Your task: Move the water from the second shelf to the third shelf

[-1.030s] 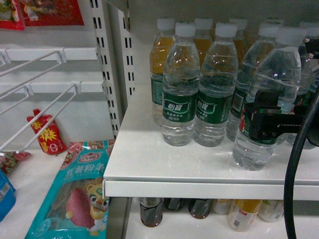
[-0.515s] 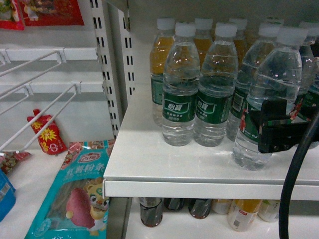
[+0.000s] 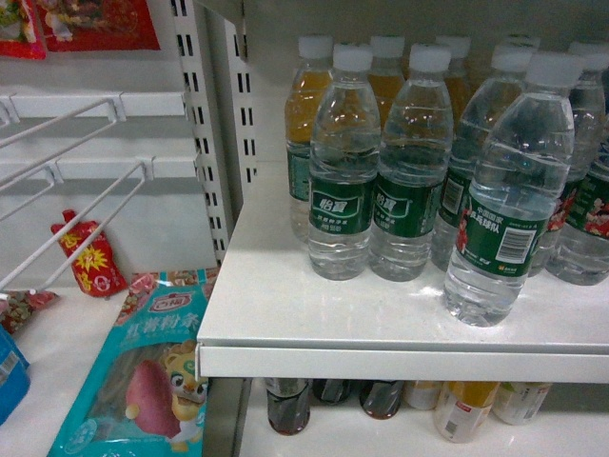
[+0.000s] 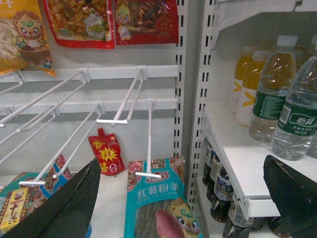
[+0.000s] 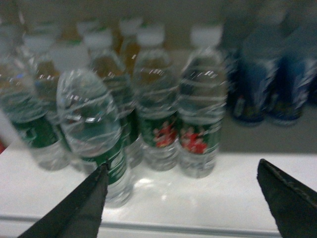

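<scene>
Several green-label bottles (image 5: 158, 114) behind water (image 5: 94, 129), which stands free just beyond right gripper (image 5: 181, 198), fingers spread. Left gripper (image 4: 190, 198) spread, snack pouch (image 4: 163, 208) below.

water (image 3: 504, 190): clear ribbed plastic bottle, white cap, dark green label band showing white text and a barcode
state: capped and filled, nothing touching it
pose: standing upright
place: sitting on the white shelf (image 3: 285, 314), nearest its front edge, forward of the other bottles and toward the right
right wrist view: water (image 5: 91, 131) appearing blurred at left, standing in front of its row, label band near the bottom
neighbours: standing just ahead of the rows behind; contact with them is unclear
</scene>
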Motion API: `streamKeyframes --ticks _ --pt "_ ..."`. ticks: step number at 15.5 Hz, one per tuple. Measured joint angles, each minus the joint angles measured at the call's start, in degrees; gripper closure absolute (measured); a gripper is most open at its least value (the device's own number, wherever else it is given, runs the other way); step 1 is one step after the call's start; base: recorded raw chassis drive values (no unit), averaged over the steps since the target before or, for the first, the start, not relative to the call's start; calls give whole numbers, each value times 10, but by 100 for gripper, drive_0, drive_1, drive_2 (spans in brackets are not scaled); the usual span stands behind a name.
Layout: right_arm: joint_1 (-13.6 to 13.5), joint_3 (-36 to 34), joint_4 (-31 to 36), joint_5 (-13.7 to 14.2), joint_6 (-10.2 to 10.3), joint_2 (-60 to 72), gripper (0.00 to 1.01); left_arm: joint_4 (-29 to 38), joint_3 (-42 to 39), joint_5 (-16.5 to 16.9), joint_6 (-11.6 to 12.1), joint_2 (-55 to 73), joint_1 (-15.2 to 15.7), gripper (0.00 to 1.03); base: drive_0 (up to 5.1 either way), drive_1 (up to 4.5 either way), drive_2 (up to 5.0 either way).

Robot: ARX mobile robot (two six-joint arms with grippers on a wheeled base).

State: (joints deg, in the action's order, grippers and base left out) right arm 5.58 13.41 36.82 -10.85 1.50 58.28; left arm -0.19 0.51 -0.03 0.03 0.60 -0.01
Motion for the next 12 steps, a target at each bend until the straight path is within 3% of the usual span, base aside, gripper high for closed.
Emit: streamKeyframes --ticks 1,3,5,6,8,12 --pt "20 -44 14 27 -6 -80 29 0 0 -1 0 0 0 5 0 0 0" --pt "27 -60 -88 27 -11 -207 54 0 0 0 0 0 0 5 0 0 0" --pt "5 -60 -179 50 -11 -307 78 0 0 0 0 0 0 5 0 0 0" --pt "-42 -61 -188 94 -11 -336 91 0 0 0 0 0 0 5 0 0 0" --pt "-59 -65 -190 98 -13 -346 100 0 0 0 0 0 0 5 0 0 0" --pt "-56 -89 -210 108 -14 -373 99 0 0 0 0 0 0 5 0 0 0"
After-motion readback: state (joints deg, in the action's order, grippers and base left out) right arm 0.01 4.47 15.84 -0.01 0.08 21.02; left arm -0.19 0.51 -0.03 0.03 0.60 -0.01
